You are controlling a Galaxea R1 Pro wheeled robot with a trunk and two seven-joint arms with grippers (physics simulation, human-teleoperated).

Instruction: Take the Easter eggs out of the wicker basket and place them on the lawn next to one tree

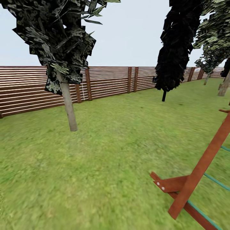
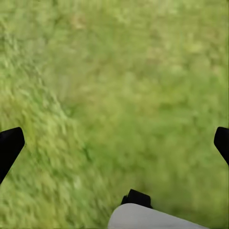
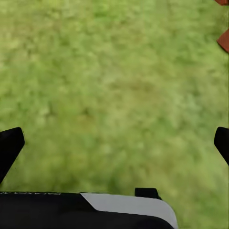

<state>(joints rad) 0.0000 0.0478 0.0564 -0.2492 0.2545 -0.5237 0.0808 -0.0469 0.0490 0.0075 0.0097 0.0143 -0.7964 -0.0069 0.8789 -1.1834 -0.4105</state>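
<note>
Left gripper fingers spread wide, empty, over bare lawn. Right gripper likewise spread, empty, over grass. Neither basket nor eggs can be placed from either hand, so no direction can be judged. Thin-trunked tree stands left; playset frame cut off right.

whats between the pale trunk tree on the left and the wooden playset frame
Bare lawn in the head view: nothing stands between the pale-trunked tree and the playset frame.

Green lawn, brown slatted fence
</note>
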